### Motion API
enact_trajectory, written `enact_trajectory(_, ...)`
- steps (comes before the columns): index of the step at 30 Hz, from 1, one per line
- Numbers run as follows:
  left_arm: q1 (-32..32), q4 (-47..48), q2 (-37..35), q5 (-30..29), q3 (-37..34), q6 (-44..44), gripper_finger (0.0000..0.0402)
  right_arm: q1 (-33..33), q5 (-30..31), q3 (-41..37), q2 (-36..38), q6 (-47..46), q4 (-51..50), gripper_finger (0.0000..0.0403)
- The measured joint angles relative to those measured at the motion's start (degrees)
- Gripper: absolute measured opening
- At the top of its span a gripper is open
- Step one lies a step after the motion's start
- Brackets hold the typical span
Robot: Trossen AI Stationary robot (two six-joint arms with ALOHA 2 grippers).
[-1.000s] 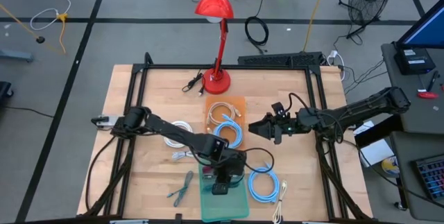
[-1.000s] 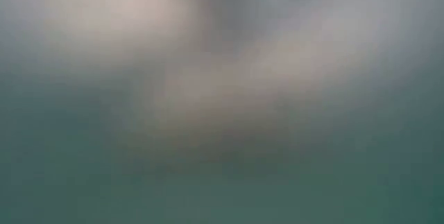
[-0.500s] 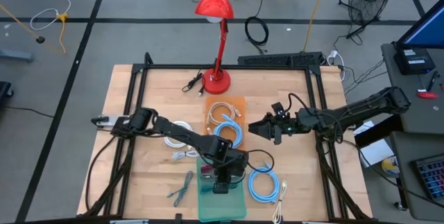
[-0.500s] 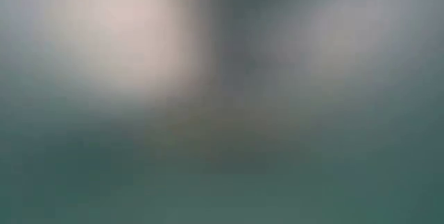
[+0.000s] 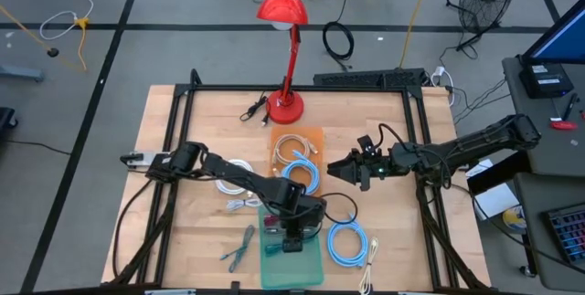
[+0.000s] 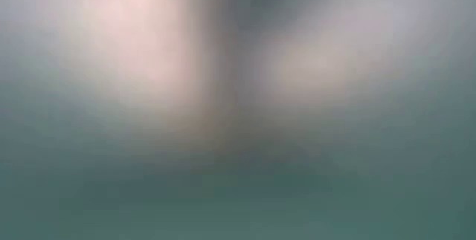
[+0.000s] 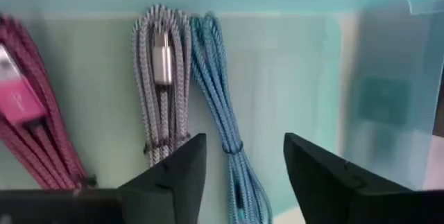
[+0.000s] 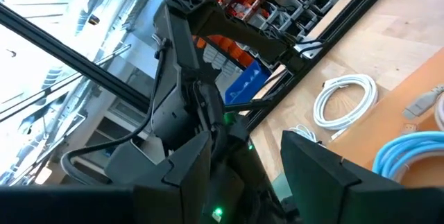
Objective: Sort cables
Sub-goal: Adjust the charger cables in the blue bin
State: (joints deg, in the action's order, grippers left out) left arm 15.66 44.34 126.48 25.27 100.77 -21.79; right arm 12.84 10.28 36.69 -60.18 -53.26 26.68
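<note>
While the left end effector (image 7: 239, 175) gapes empty, the light-blue bundle (image 7: 222, 120) lies between its fingers.

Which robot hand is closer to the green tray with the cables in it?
The left one. The left gripper hangs right over the green tray, fingers open above a blue braided cable. The right gripper waits farther up the table, beside the orange mat.

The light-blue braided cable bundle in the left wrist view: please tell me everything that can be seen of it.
The light-blue braided cable bundle is a long, narrow hank of woven-looking cord, pinched by a thin tie. It lies flat in the translucent green tray, right beside a grey braided bundle. The open left gripper hovers over it, not touching.
</note>
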Motion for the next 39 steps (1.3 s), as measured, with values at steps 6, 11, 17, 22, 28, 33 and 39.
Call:
enact_trajectory(6,1.7,-0.8,-2.0,1.7,0.1,-1.5,0.0135,-0.1,0.1,0.0,0.0,0.0,0.0,0.0164)
enact_trajectory(11,3.9,-1.3,-2.2,0.5,0.0,-2.5,0.0014,-0.4,0.1,0.0,0.0,-0.2,-0.2,0.0164)
enact_trajectory(17,4.2,-1.7,-2.0,-4.9,0.0,-1.6,0.0002,-1.0,0.1,0.0,0.0,-0.3,-1.1,0.0164)
enact_trajectory(22,5.1,-1.8,-2.0,-8.2,0.0,-1.4,0.0001,-2.2,0.2,0.0,0.0,-0.7,-4.1,0.0164)
enact_trajectory(28,7.8,-1.4,-2.0,-15.6,0.0,-1.7,0.0001,-3.3,0.2,0.0,0.0,-1.8,-6.0,0.0164)
enact_trajectory(33,10.6,-1.0,-2.0,-20.2,0.0,-3.2,0.0,-4.3,0.1,0.0,0.0,-1.1,-6.0,0.0164)
enact_trajectory(39,12.7,-2.3,0.2,-20.3,-0.6,-4.6,0.0,-5.8,0.2,0.0,0.0,-0.5,-6.0,0.0164)
